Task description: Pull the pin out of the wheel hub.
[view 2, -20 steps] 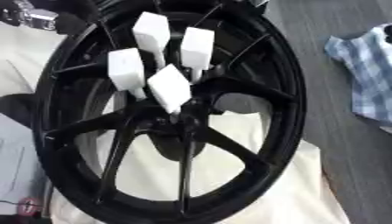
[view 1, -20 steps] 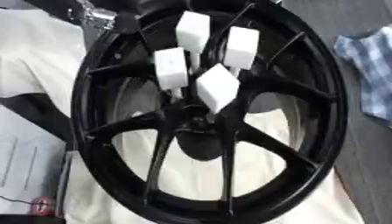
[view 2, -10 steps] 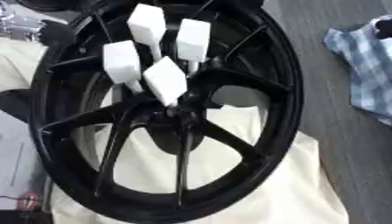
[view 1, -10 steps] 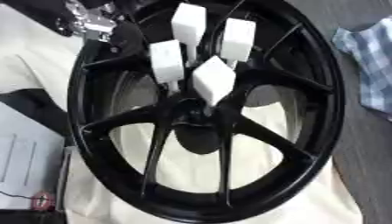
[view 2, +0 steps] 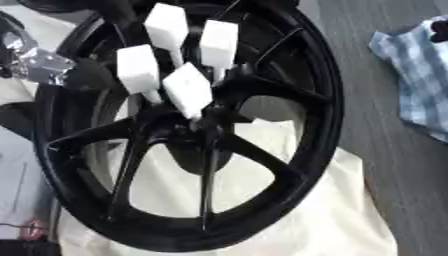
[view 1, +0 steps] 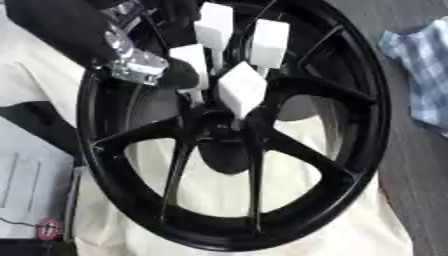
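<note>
A black wheel hub [view 1: 262, 200] with spokes fills most of the frame, lying on a cream cloth [view 1: 350, 235] that covers the tabletop [view 2: 385, 165], whose grey surface shows at the right side. Four pins with white block-shaped heads stand up from the middle of the hub, clustered in the upper centre of the frame: one pin [view 1: 214, 25] at the top, another [view 1: 269, 42] just to its right, a third [view 1: 190, 65] at the left of the cluster, and the lowest one [view 1: 241, 90] nearest the centre bore. Their thin stems run down toward the hub's centre.

The left robot hand [view 1: 131, 62] comes in from the upper left of the frame, a black arm with a silver, shiny joint. Its dark fingertips [view 1: 179, 75] lie right against the white head of the left pin, but the fingers are spread, not closed on it. The right robot hand shows in neither view.

A blue and white checked cloth [view 2: 411, 75] lies on the tabletop at the right edge, well apart from the pins. At the lower left lies a grey flat sheet [view 1: 26, 190].
</note>
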